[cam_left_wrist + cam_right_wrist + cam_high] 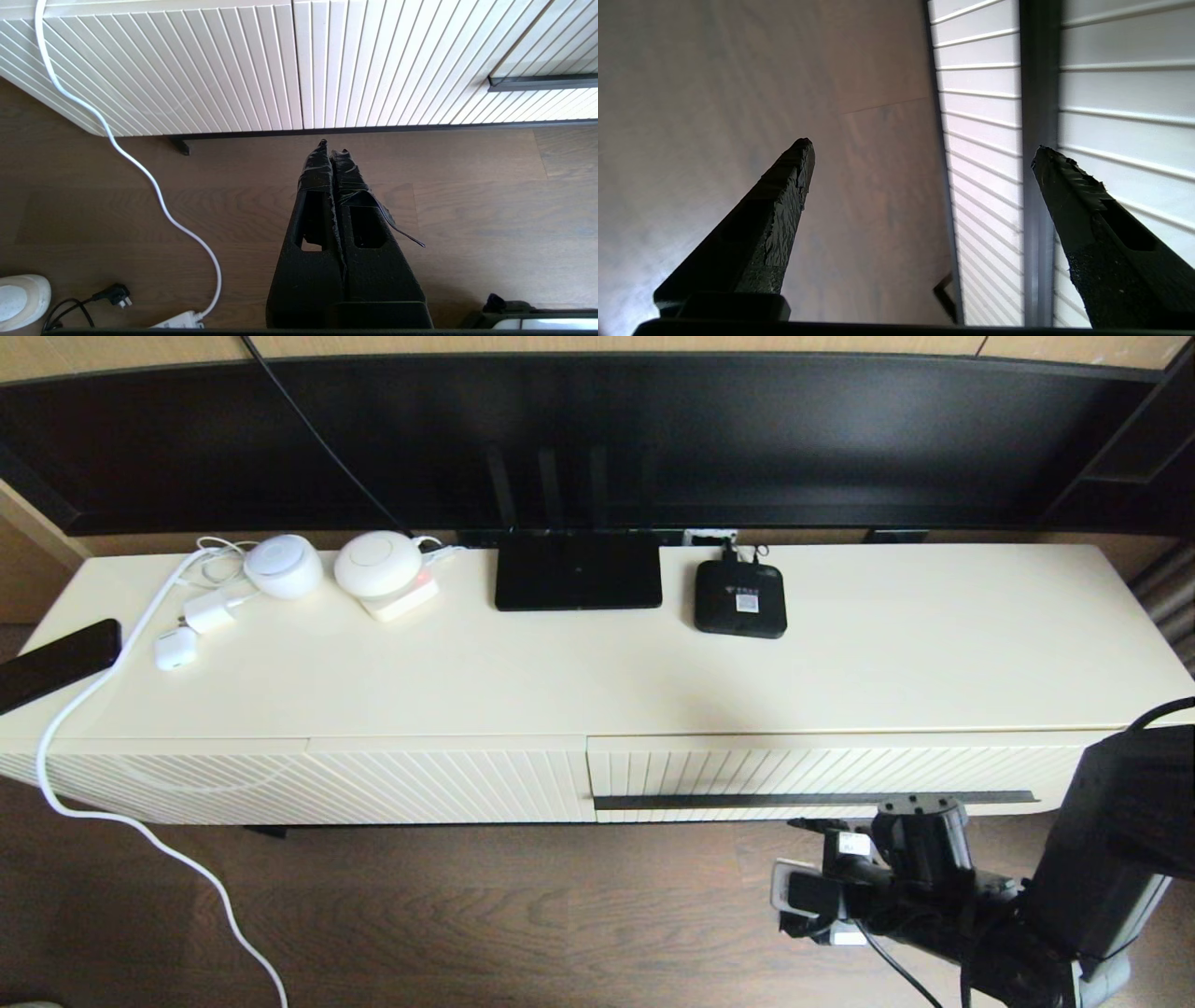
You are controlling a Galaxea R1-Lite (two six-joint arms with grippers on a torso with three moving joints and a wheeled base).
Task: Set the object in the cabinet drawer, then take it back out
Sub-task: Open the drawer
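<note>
right gripper (920,149): low before the cabinet drawer (831,770), fingers spread wide, one tip by the dark bar handle (814,799), gripping nothing. drawer: closed. left gripper (332,148): fingers pressed together, empty, over wood floor (467,210) near the ribbed front panel (187,65). organizer box: nowhere in view. router (578,570): on cabinet top.

The cabinet top (597,681) is looking smooth and cream with a soft satin sheen. The drawer front (822,770) is showing ribbed cream slats, crossed by a thin dark matt handle (812,799). The floor (467,924) is showing brown wood grain. The router (578,582) is dull matt black. The white cable (93,803) is looking like smooth plastic. The left gripper's fingers (322,177) are wearing wrinkled black tape.
</note>
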